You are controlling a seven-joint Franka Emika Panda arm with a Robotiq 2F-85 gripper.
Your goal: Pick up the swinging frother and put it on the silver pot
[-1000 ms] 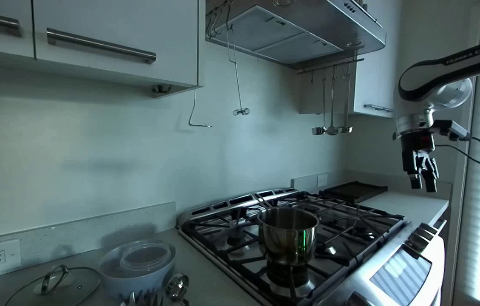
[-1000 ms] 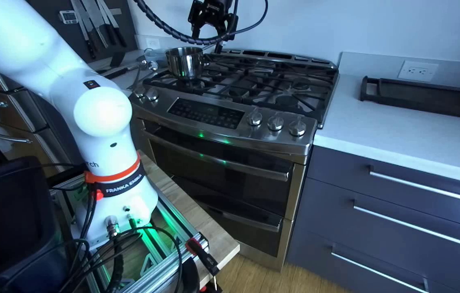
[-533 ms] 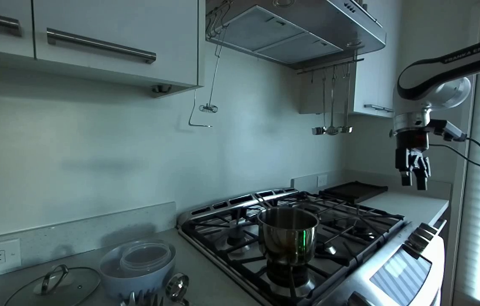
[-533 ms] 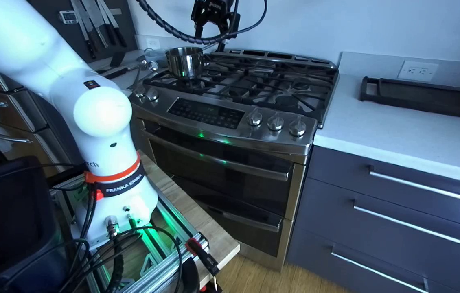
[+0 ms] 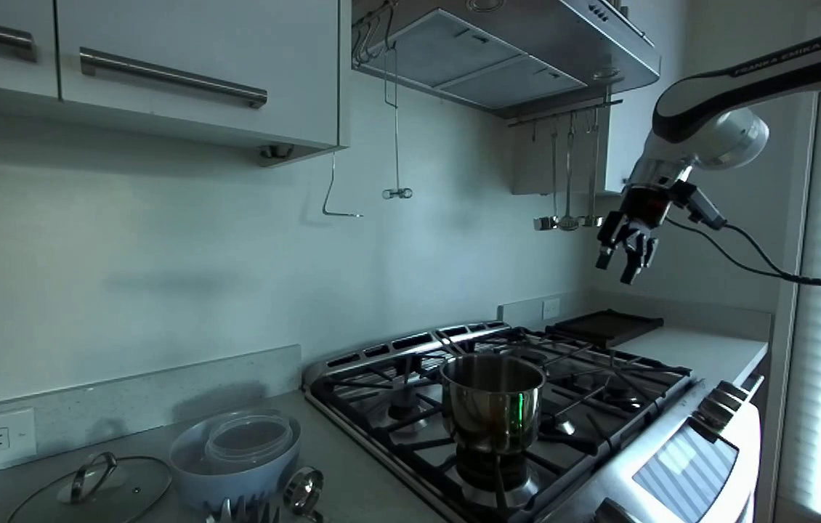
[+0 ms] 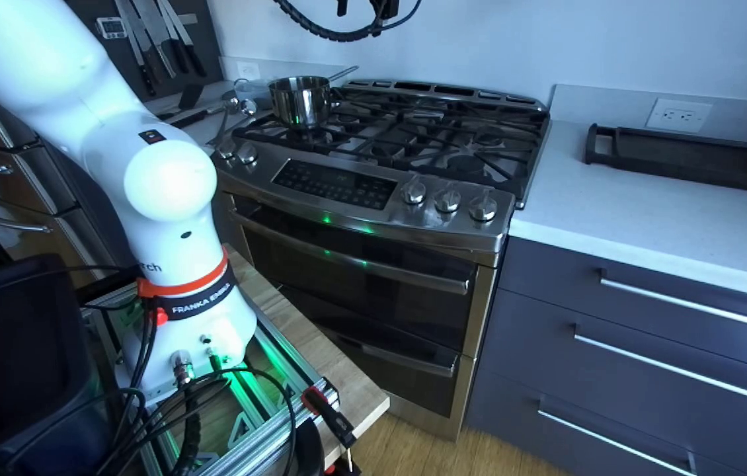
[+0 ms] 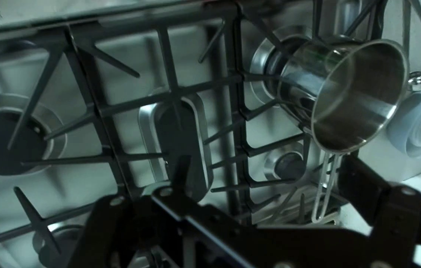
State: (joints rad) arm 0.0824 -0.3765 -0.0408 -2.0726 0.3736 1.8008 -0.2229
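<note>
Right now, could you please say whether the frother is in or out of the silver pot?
Out: in an exterior view, the frother hangs by the range hood, higher than the silver pot and not touching it.

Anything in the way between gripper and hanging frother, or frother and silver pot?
Nothing visible on either leg. In an exterior view, open air separates the gripper from the hanging frother, and the frother from the silver pot, whose mouth is uncovered. The ladle-like utensils look farther back, though depth is hard to judge.
</note>
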